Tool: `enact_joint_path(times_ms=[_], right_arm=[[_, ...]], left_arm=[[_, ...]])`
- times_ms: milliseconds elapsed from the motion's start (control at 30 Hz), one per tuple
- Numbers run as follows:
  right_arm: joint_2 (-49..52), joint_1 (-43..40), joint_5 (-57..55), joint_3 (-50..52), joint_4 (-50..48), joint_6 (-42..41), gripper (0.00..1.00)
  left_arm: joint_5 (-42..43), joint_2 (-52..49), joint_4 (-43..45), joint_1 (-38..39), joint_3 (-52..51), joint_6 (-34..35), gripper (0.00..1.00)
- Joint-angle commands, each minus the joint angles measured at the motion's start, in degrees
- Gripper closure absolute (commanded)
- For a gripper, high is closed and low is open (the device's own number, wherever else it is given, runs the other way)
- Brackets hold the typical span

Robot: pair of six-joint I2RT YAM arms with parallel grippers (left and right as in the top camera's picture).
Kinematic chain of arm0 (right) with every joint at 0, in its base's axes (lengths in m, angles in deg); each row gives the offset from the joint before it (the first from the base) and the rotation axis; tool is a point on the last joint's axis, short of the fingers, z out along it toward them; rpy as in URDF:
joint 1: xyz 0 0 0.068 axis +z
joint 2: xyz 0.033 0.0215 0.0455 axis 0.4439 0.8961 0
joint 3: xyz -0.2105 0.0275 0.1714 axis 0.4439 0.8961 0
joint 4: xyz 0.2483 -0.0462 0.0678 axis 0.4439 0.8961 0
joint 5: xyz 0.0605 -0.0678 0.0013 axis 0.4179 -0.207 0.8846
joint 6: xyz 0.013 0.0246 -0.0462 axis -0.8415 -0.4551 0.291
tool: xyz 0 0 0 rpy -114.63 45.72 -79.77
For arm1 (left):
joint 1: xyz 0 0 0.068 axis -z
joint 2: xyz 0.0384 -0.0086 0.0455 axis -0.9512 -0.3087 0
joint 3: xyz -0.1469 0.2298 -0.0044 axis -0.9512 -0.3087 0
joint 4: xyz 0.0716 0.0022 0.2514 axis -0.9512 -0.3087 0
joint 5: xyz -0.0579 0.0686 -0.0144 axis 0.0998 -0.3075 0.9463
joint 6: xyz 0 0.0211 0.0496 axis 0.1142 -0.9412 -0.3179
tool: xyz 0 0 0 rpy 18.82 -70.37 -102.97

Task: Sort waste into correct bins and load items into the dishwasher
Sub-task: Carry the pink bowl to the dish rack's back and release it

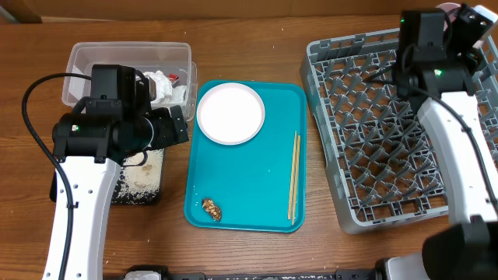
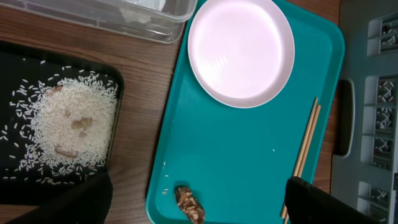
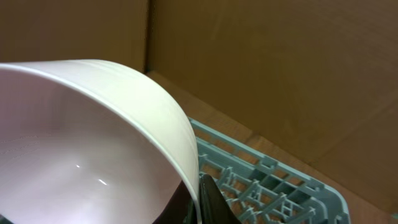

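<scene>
White bowl (image 3: 93, 155) pinched by its rim over the far corner of the dish rack (image 3: 267, 180).
The right gripper (image 3: 198, 202) is clamped on the rim; it should lower the bowl tilted into the grid before releasing. The left gripper (image 1: 177, 126) hangs open beside the teal tray (image 1: 257, 179).

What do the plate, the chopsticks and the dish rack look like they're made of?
The plate is glossy white, probably ceramic or melamine; light glints off it. The chopsticks are matte tan, likely wood or bamboo. The dish rack is matte grey moulded plastic, judging by its lattice and pegs.
</scene>
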Motion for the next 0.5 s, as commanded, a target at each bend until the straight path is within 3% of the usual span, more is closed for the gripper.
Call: enact_joint_path(times_ms=[0, 467], right_arm=[[4.5, -1.6, -3.5, -0.6, -0.8, -0.1, 0.96], [20.6, -2.1, -6.6, -0.6, -0.2, -0.4, 0.96]], left_arm=[[-0.1, 0.1, 0.0, -0.3, 1.0, 0.2, 0.1], [-0.1, 0.1, 0.0, -0.2, 1.0, 0.2, 0.09]])
